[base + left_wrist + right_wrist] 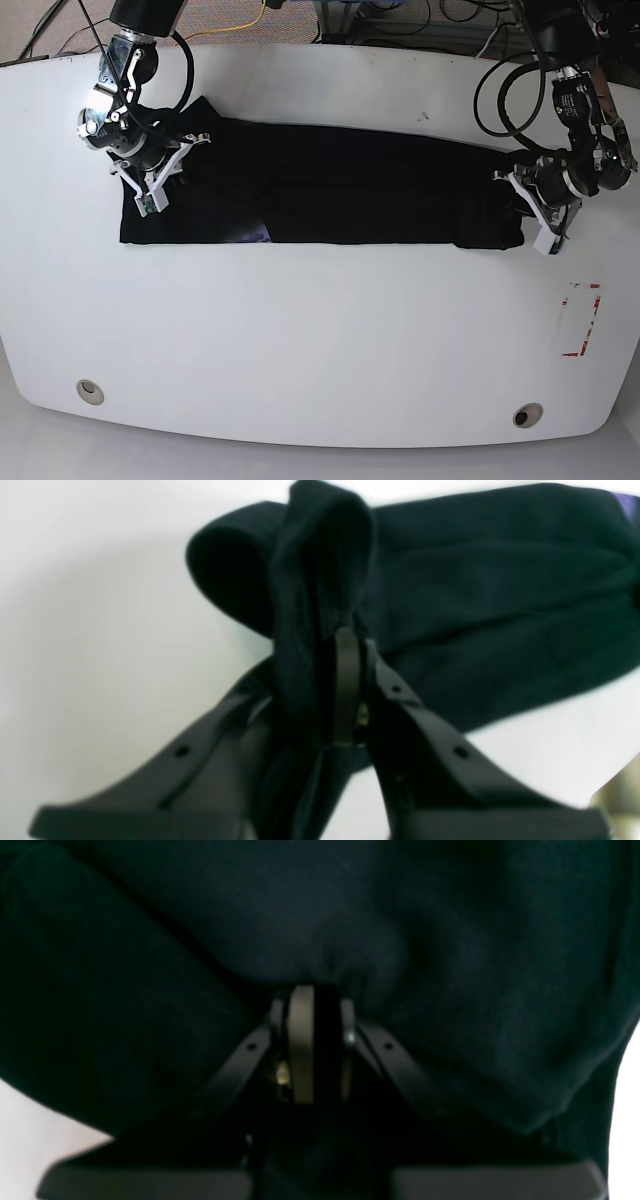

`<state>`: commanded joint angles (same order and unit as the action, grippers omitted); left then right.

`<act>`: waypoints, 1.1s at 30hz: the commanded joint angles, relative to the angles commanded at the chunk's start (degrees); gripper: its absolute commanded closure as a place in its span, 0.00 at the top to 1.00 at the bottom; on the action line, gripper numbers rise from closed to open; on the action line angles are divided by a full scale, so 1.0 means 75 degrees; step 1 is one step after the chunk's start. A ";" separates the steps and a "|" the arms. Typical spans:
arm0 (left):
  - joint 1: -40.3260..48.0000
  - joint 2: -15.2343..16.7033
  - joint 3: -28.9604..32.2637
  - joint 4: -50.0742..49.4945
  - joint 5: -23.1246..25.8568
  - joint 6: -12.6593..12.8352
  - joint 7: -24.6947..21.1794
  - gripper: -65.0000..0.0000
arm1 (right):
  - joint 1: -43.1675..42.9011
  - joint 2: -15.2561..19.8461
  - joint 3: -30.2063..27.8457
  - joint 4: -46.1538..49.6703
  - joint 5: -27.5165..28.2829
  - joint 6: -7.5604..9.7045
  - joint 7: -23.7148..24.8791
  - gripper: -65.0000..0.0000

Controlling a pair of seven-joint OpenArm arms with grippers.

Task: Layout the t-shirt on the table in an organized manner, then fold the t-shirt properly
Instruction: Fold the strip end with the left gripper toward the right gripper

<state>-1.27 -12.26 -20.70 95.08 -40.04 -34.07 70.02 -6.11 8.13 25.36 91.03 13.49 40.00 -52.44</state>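
The table [320, 330] is seen from above in the base view as a broad white top, and its far half is crossed by the t-shirt [330, 190], which is stretched into a long dark band between the two arms. The band is judged to be a shirt already folded lengthwise, since its near edge runs straight and no sleeves are seen sticking out. It is held taut from both ends, probably so that the layers stay flat and aligned before the next fold is made across its length.

The right gripper [150, 180] is set over the band's end on that view's left. In the right wrist view the gripper [315, 1000] is seen closed narrowly, with cloth bunched directly ahead of its tips and draped to both sides, so a pinch of fabric is taken to be held there.

The left gripper [535, 205] is placed at the opposite end. In the left wrist view a thick fold of cloth is seen clamped between the closed fingers of the gripper [330, 645] and rising above the tips, while the rest of the shirt trails away to the gripper's right, over the white top. A hem or corner appears to be gripped, though which one cannot be told.

A small red tape mark [580, 320] lies nearer the table's front edge than the left gripper, well apart from the cloth.
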 joint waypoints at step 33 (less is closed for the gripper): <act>-0.0059 0.2415 0.1090 0.0141 0.0070 0.0035 0.0363 0.09 | 0.0000 0.0000 0.0000 0.0012 0.0000 0.0000 0.0000 0.10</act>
<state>-1.71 5.85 -12.53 96.13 -39.52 -33.80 72.75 -6.11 8.13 25.36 91.12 13.49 40.00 -52.44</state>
